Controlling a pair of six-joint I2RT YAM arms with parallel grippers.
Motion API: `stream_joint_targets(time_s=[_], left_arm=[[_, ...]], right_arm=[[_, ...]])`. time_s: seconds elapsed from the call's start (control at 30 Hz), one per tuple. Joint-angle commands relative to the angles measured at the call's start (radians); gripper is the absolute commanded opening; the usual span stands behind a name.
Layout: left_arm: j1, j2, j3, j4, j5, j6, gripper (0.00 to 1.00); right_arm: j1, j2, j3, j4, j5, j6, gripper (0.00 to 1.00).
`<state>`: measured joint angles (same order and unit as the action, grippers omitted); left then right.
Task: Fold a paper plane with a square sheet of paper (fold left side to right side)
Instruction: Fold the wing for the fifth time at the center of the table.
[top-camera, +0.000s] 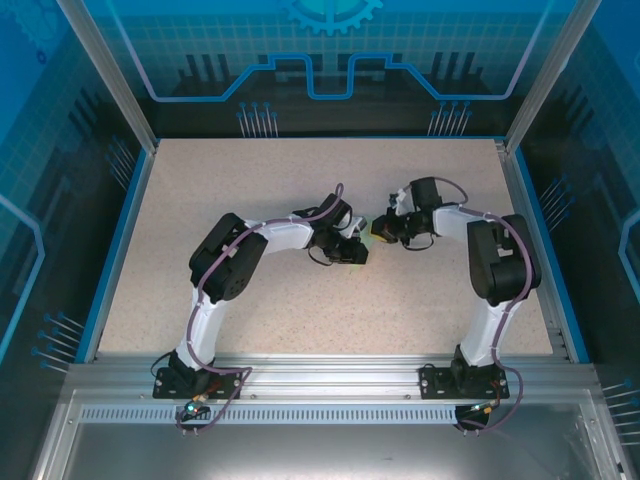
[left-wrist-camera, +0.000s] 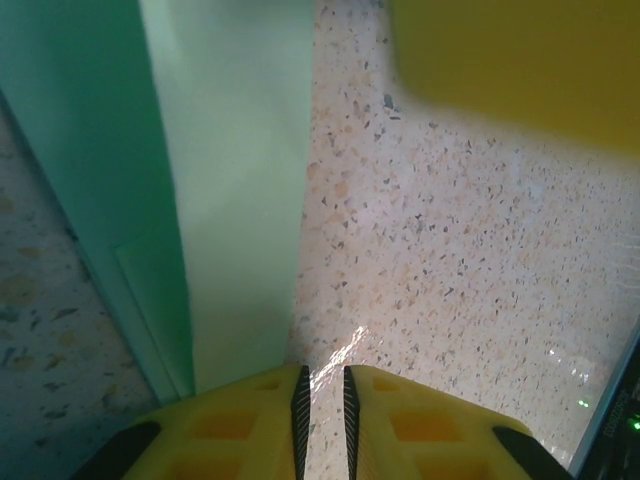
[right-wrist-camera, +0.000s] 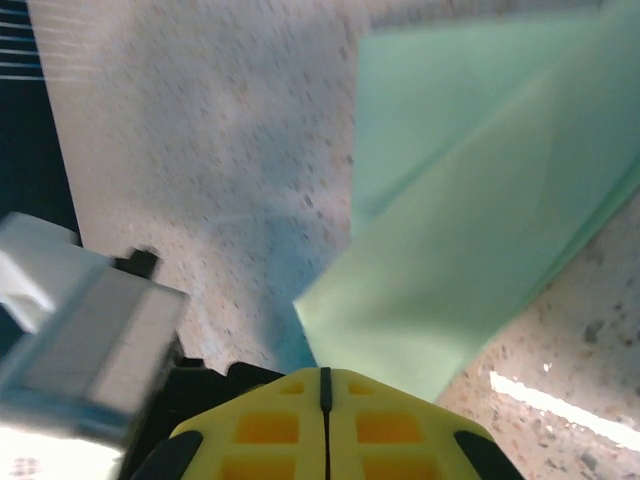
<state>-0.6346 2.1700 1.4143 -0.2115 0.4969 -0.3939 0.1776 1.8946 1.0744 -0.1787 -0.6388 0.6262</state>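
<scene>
The square sheet of paper (right-wrist-camera: 470, 250), pale mint green, is partly folded, with one layer raised over another. My right gripper (right-wrist-camera: 325, 372) is shut, and the paper's near edge runs below its closed jaws. In the left wrist view the paper (left-wrist-camera: 240, 200) stretches away as a long strip on the left, touching my left finger's outer side. My left gripper (left-wrist-camera: 323, 372) is open by a narrow gap, with bare table between the pads. A blurred yellow finger (left-wrist-camera: 520, 60) of the right gripper shows at top right. From above, the left gripper (top-camera: 357, 250) and right gripper (top-camera: 383, 228) meet at mid-table.
The speckled beige table (top-camera: 300, 320) has a blue rim (top-camera: 118, 240) on both sides and along the back. Aluminium posts (top-camera: 100, 60) stand at the back corners. The arm bases (top-camera: 200, 375) are bolted to the rail at the near edge.
</scene>
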Motion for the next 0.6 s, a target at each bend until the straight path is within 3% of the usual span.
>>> stream_joint_targets(time_s=[0.0,0.3,0.57], left_arm=[[0.000,0.027,-0.047,-0.064,-0.027,-0.005,0.22],[0.004,0.028,-0.053,-0.063,-0.033,-0.008,0.21],[0.012,0.030,-0.067,-0.066,-0.041,-0.008,0.20]], right_arm=[[0.036,0.025,-0.029,0.043,-0.028,0.033,0.06],[0.042,0.109,0.044,0.031,-0.021,0.030,0.06],[0.007,0.171,0.117,-0.049,0.065,-0.021,0.06]])
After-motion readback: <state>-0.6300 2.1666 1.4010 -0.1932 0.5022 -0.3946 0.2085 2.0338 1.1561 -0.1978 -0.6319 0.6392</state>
